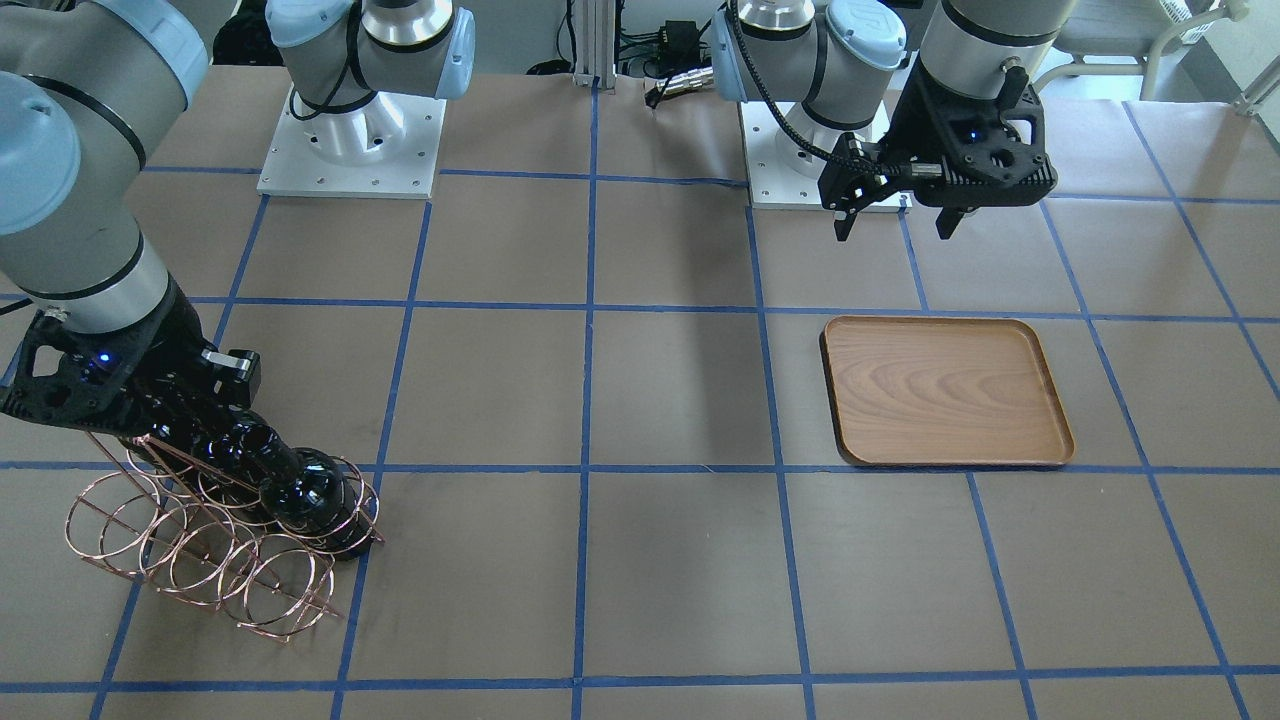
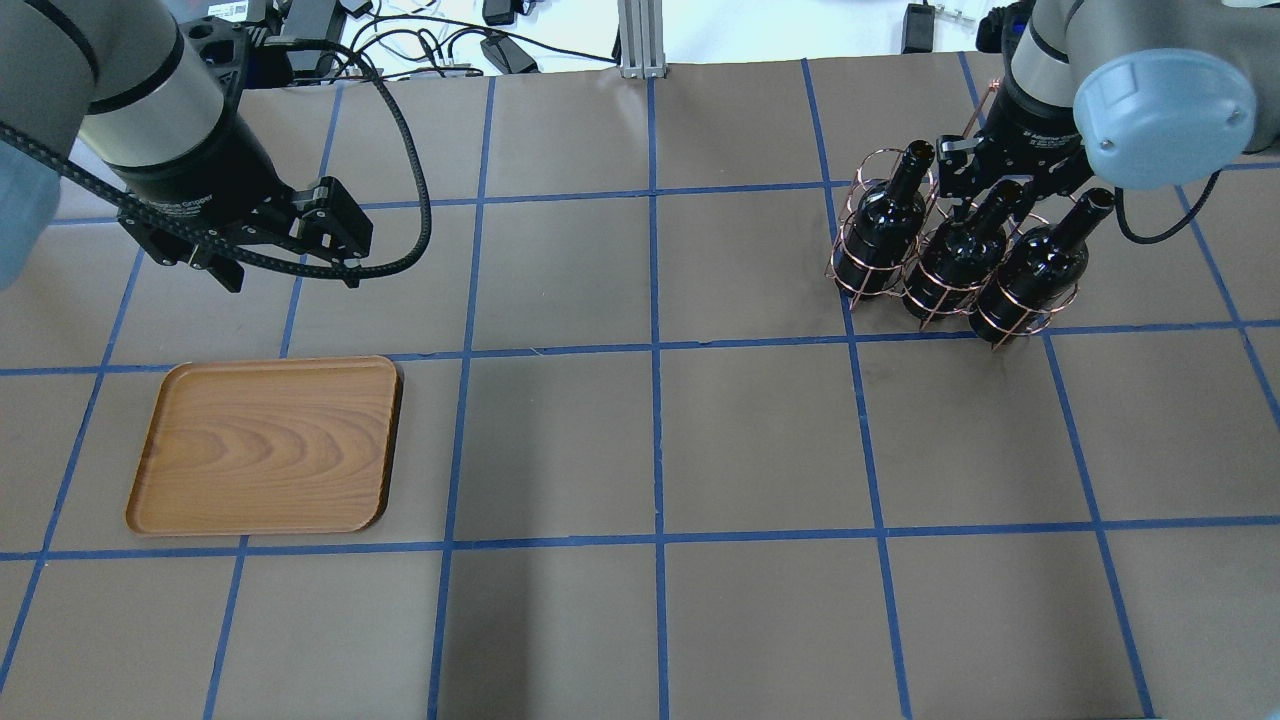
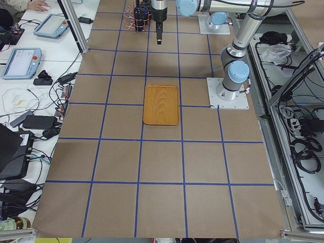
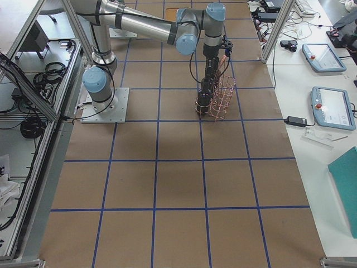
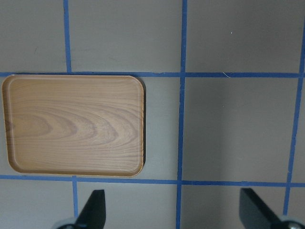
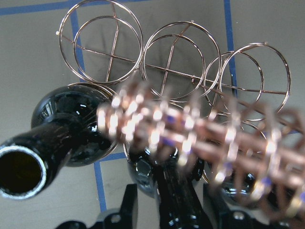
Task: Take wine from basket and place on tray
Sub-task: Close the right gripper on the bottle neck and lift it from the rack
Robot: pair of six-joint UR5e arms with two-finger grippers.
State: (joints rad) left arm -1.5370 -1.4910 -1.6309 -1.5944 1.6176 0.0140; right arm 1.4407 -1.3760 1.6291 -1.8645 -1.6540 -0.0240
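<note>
Three glossy black wine bottles stand tilted in the copper wire basket [image 2: 868, 275] at the far right: a left one [image 2: 885, 225], a middle one [image 2: 955, 255] and a right one [image 2: 1030, 270]. My right gripper [image 2: 985, 195] is open, with one finger on each side of the middle bottle's neck [image 6: 174, 191] and a small gap on both sides. The basket's twisted handle [image 6: 200, 133] crosses blurred in front of the wrist camera. The brown wooden tray [image 2: 265, 445] lies empty at the near left. My left gripper [image 2: 290, 280] hangs open and empty above the table just beyond the tray [image 5: 74, 124].
The basket has several empty rings [image 6: 176, 62] on its far side. Blue tape lines grid the brown table. The arm bases [image 1: 350, 140] stand at the robot's edge. Cables and tablets [image 3: 20, 61] lie off the table's side.
</note>
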